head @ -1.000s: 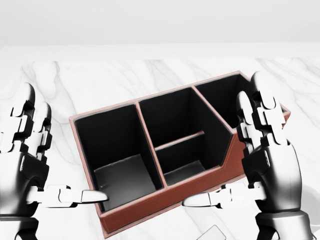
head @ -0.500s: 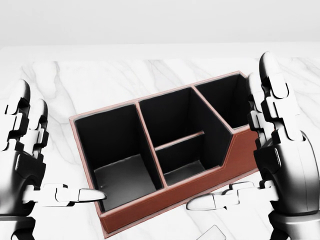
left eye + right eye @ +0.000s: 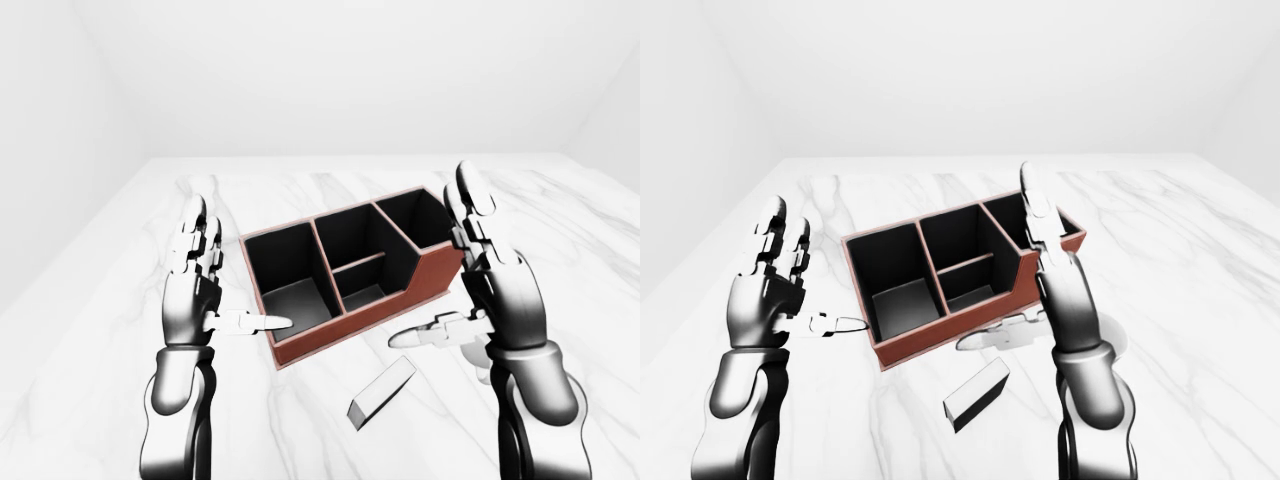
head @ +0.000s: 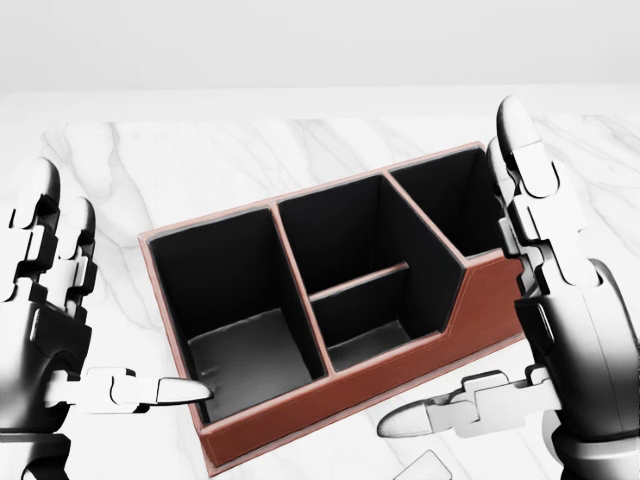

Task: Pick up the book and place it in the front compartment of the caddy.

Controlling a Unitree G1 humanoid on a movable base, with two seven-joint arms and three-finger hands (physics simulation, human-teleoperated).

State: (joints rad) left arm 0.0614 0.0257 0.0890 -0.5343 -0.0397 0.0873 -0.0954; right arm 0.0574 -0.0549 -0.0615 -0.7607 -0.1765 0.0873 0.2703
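Note:
The caddy [image 3: 345,325] is a red-brown box with black compartments, standing askew on the white marble table [image 3: 250,200]. The book [image 3: 382,390], a thin grey slab, lies flat on the table just below the caddy's near wall; only its corner [image 4: 428,467] shows in the head view. My left hand [image 3: 238,272] is open and empty, to the left of the caddy, thumb pointing at its lower left corner. My right hand [image 3: 435,262] is open and empty, raised over the caddy's right end and above the book. Neither hand touches anything.
A pale round thing [image 3: 1114,346] lies on the table behind my right wrist, mostly hidden. The table's far edge [image 3: 350,157] runs along the top of the eye views, with white walls beyond.
My right hand has lifted and come nearer the camera, its thumb dropping lower in the head view. My left hand has shifted slightly left. The caddy and book have not moved.

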